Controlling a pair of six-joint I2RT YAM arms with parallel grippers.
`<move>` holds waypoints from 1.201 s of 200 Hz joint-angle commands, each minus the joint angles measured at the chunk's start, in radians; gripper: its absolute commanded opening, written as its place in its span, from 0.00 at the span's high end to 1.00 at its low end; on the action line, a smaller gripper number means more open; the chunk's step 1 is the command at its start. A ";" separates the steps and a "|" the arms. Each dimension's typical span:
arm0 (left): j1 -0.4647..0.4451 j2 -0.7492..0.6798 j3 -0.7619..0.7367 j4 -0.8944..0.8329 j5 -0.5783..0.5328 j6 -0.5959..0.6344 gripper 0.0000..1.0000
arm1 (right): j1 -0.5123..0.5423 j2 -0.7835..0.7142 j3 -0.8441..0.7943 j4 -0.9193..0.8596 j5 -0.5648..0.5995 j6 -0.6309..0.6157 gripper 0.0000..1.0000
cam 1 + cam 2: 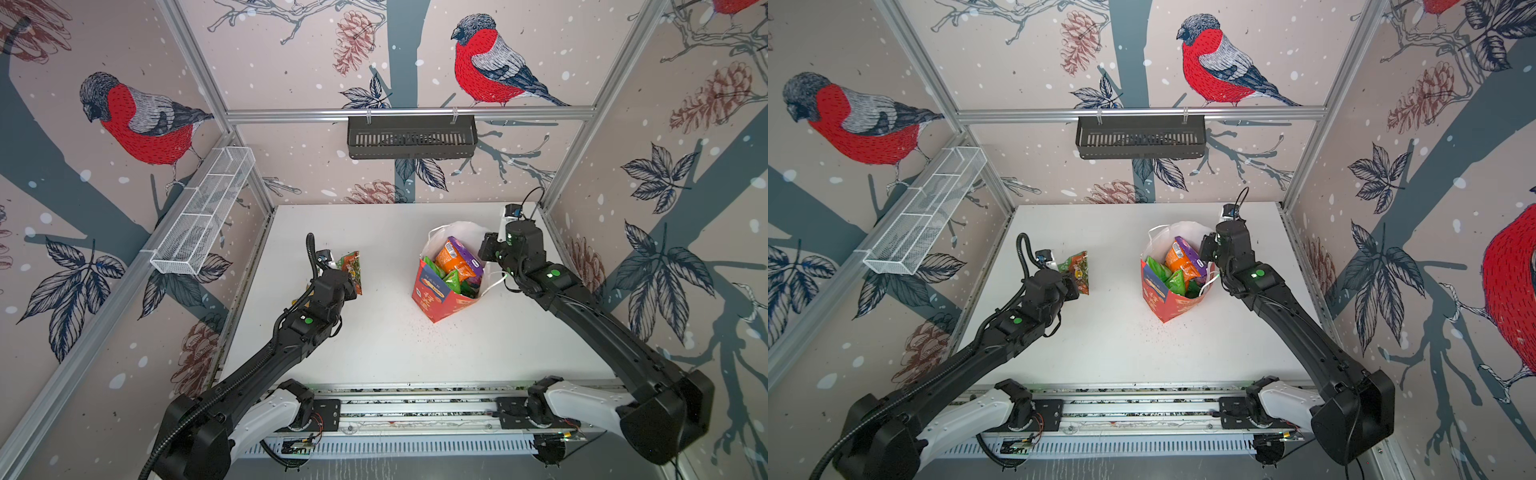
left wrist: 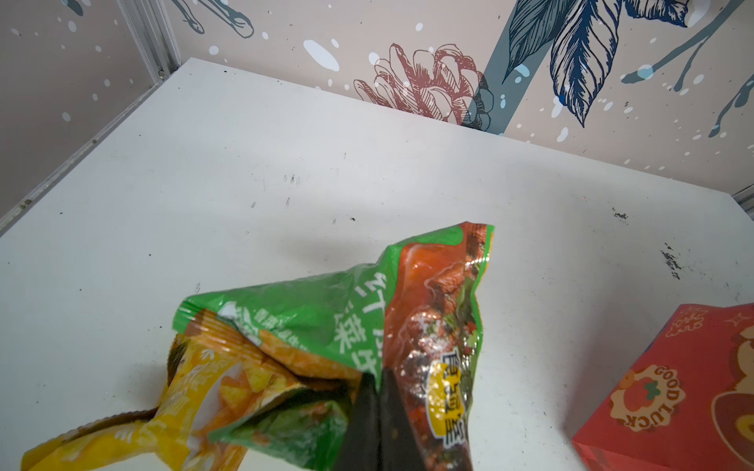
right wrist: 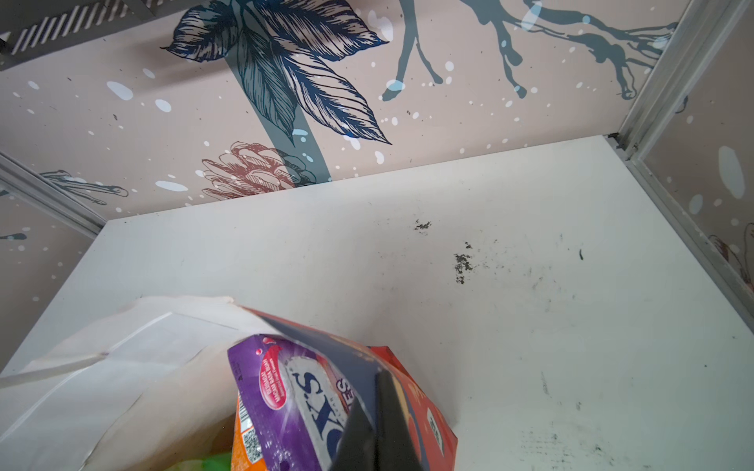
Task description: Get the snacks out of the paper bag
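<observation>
Two end effectors, both pressed together. The left end effector (image 2: 377,377) pinches a green-red packet (image 2: 432,310) above the table (image 1: 374,353), left of centre in both top views. Further back, the right end effector (image 3: 377,381) pinches the rim of the bag (image 1: 432,299), other packets (image 1: 455,259) inside.

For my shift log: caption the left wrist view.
Left gripper shut on green-red snack packet; yellow packet alongside, red paper bag nearby.
</observation>
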 commanded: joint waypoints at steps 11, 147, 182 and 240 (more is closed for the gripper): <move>0.002 0.062 -0.002 0.093 0.004 0.030 1.00 | -0.005 0.004 0.030 0.058 0.075 -0.035 1.00; 0.111 0.365 0.025 0.204 0.033 0.016 0.82 | -0.007 0.034 0.093 -0.010 0.121 -0.028 1.00; 0.112 0.320 -0.018 0.243 0.140 0.070 0.30 | -0.019 0.063 0.135 -0.029 0.088 -0.015 1.00; 0.109 0.196 -0.127 0.352 0.244 0.086 0.08 | -0.026 0.141 0.192 -0.041 0.146 -0.037 1.00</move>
